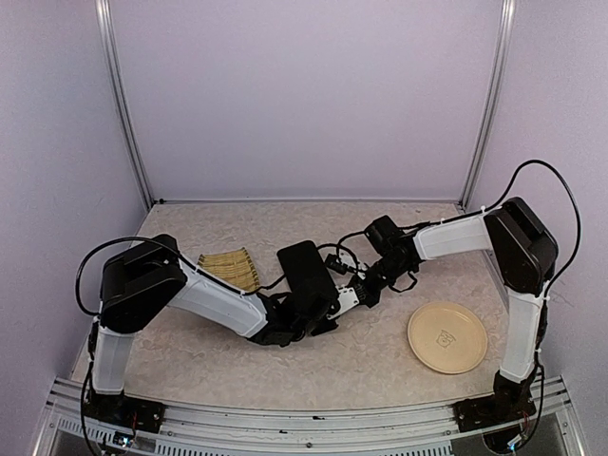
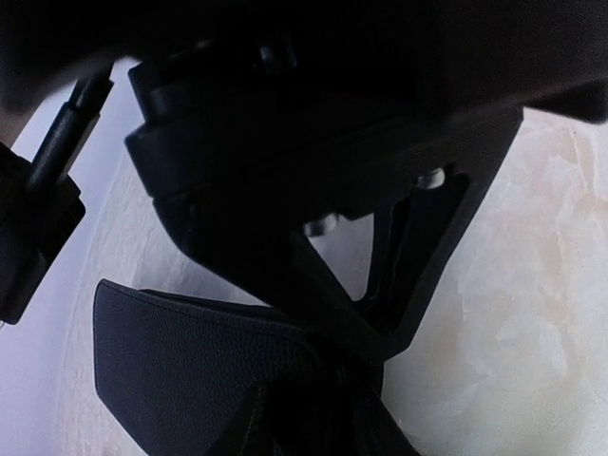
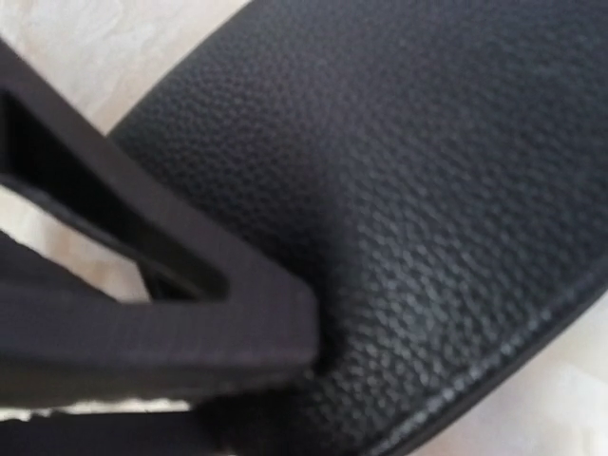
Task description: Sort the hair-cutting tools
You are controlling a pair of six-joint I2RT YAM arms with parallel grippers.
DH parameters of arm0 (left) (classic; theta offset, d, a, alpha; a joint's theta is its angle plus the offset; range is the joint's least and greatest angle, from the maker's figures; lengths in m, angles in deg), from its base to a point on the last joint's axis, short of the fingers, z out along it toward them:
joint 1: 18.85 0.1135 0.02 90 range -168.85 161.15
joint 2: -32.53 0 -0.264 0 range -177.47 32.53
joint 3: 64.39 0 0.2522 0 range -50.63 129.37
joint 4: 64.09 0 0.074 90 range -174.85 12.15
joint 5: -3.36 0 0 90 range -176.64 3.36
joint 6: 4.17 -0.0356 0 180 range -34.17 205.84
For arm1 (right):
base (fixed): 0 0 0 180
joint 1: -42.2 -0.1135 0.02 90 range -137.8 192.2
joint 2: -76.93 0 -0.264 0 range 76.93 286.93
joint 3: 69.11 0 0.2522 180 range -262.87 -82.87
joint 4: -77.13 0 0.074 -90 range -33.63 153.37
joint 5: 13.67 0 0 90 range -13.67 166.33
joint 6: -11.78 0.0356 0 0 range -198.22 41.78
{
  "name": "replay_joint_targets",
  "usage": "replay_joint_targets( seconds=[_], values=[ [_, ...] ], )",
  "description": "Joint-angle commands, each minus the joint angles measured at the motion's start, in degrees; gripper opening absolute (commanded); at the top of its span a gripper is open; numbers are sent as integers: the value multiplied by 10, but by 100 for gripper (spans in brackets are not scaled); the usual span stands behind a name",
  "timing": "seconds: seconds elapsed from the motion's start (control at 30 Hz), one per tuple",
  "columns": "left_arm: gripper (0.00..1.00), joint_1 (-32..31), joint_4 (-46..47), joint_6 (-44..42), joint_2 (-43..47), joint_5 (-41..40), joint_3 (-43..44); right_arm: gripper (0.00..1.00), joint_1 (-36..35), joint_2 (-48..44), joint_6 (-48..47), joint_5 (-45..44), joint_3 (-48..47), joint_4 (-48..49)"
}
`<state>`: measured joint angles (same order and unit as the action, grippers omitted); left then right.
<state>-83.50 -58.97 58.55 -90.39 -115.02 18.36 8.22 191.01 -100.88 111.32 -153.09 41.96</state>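
**Fingers.** Showing only one dark right finger (image 3: 161, 285) clearly in the right wrist view, lying flat against the black pebbled-leather rectangular zip case (image 3: 427, 190). Leaving its partner partly out of frame, so not telling how far the right gripper (image 1: 367, 290) is opening or whether it is gripping anything. Showing the dark left fingers (image 2: 418, 275) in the left wrist view, converging toward a corner of that case just below them. Hiding the tips in shadow, so likewise not telling the opening or hold of the left gripper (image 1: 302, 328). Standing at the case close together: left gripper at its near end, right gripper at its right edge.

**Task objects.** Not showing the hair-cutting tools in any view: no silver scissors or black clips beside, between or beyond either set of fingers. Judging them most likely to be lying inside the case directly at the fingers, or hiding beneath the arms.

**Risks.**
- Pulling unevenly on the soft case and tipping it, spilling slim tools under an arm.
- Pinching bare leather and slipping off.
- Crowding both grippers so closely as to be colliding.

**Farther out.** Lying beyond the left gripper, to its left, a woven bamboo tray (image 1: 231, 269). Lying well apart from the right gripper, to its near right, a round beige plate (image 1: 446, 337). Carrying everything, a marbled beige tabletop (image 1: 361, 375).
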Motion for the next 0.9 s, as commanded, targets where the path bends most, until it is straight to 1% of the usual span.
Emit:
replay_joint_targets(
  seconds=[0.0,0.07,0.1,0.2,0.27,0.33,0.43,0.57,0.63,0.87],
  values=[
    [27,-11,3,-28,-23,-67,16,0,-5,-15,8,24,1,-7],
    [27,-13,5,-31,-27,-82,18,0,-5,-15,8,24,2,-7],
    [25,-13,4,-31,-26,-85,18,0,-5,-15,8,24,2,-7],
    [12,-15,5,-33,-20,-93,15,0,-5,-15,10,25,1,-6],
    [0,-16,11,-37,-16,-106,9,0,-5,-14,12,25,-1,-9],
    [0,-19,27,-46,-9,-114,-3,0,-1,-13,10,23,-6,-16],
    [0,-20,30,-40,7,-95,-26,0,11,-8,-4,25,-20,-39],
    [0,-21,62,-39,57,6,-94,0,18,0,-45,-15,-40,-63],
    [0,-24,68,-38,75,45,-114,0,20,5,-62,-35,-49,-65],
    [0,-57,49,-34,118,101,-140,0,29,45,-86,-68,-107,-69]
  ],
)
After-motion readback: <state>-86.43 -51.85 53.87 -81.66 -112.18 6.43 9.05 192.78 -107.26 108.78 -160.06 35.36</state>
